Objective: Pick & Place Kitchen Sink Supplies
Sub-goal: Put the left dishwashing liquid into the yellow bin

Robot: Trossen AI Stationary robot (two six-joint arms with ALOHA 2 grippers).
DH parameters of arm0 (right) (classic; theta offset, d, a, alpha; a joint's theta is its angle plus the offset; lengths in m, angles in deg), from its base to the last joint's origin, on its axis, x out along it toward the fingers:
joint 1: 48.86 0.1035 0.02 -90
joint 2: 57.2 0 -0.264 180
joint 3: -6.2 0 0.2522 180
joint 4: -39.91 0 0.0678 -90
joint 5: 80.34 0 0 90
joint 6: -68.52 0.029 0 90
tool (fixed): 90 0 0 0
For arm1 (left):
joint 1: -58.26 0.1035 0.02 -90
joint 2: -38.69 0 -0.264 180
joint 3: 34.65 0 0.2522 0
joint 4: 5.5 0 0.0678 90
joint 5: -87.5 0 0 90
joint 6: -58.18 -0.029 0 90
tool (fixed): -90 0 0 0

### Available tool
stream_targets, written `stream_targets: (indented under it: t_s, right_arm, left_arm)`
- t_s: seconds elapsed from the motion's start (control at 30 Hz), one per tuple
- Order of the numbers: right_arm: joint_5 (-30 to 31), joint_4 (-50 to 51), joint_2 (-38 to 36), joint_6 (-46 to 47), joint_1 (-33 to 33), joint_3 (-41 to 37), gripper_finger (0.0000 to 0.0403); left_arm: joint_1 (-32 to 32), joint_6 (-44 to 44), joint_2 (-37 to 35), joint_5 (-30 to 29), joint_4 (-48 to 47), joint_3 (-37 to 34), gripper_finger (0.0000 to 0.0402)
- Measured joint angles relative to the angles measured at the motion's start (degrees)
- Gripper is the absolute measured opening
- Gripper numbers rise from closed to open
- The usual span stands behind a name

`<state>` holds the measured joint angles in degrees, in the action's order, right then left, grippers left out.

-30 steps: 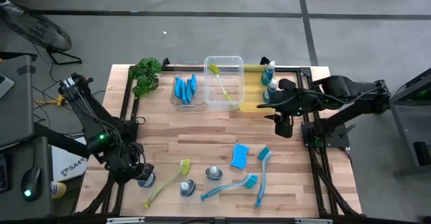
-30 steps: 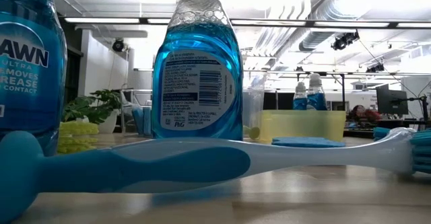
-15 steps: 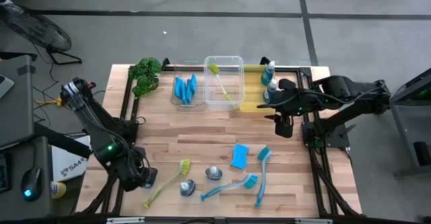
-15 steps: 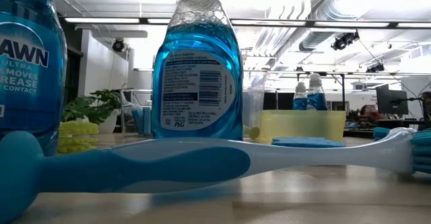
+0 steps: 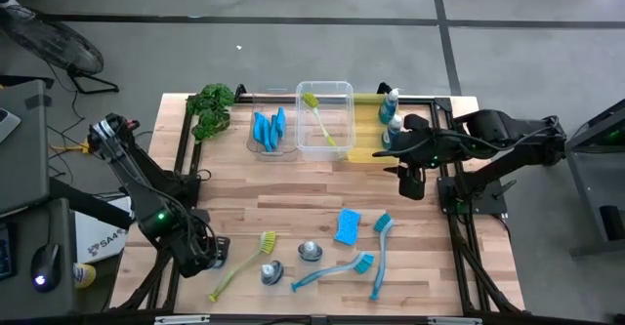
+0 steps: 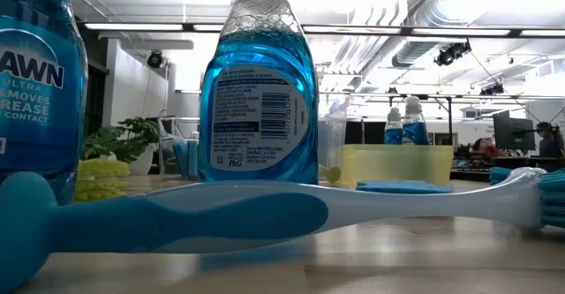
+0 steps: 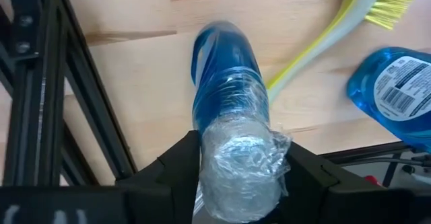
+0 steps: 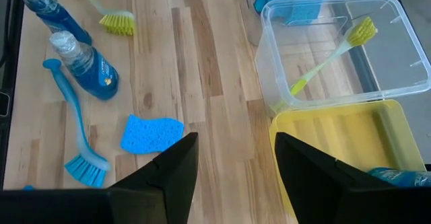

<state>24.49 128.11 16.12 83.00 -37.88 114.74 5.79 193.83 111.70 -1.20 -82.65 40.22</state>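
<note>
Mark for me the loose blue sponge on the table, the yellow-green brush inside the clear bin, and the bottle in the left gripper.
blue sponge (image 5: 348, 225), high view, middle of its top face.
yellow-green brush (image 8: 331, 54), right wrist view, mid-handle.
bottle (image 7: 225, 83), left wrist view, blue body above the cap.

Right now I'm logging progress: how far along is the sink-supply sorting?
Done: sponges, one yellow-green brush and two bottles sit in the bins. In hand: the left gripper straddles a bottle near the table's front-left corner. Left: a sponge, three brushes and two more bottles.

Left end effector (image 7: 236, 177) clamped low; right end effector (image 8: 232, 160) hovers open.
</note>
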Motion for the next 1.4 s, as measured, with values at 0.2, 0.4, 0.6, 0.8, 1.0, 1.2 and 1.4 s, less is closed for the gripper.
stream_targets:
  t_s: [0.2,0.4,0.6,0.8,1.0,1.2,1.4]
  right_arm:
    - [-0.02,0.00,0.00,0.00,-0.02,0.00,0.0190]
    - [-0.01,0.00,0.00,0.00,-0.01,0.00,0.0190]
    - [0.00,0.00,0.00,0.00,0.00,0.00,0.0190]
    - [-0.02,0.00,0.00,0.00,-0.01,0.00,0.0190]
    - [-0.83,-0.79,0.06,0.91,0.00,-0.02,0.0191]
    - [-5.11,-8.53,1.37,-1.74,0.00,-0.04,0.0190]
    - [-8.91,-16.54,4.43,-6.92,0.00,-0.04,0.0191]
  left_arm:
    - [-0.04,-0.17,-0.07,0.07,-0.51,0.05,0.0130]
    - [-0.04,-1.52,-0.07,0.01,-0.77,0.05,0.0130]
    - [-0.04,-2.77,-0.12,-1.05,-2.24,0.54,0.0130]
    - [-0.02,-4.98,0.00,-8.33,-12.14,6.61,0.0130]
    - [0.04,-12.18,-0.06,-20.27,-19.98,13.89,0.0130]
    - [5.63,-31.65,-0.04,-27.56,-20.60,18.15,0.0129]
    - [16.25,-55.15,0.00,-29.89,-13.98,19.88,0.0129]
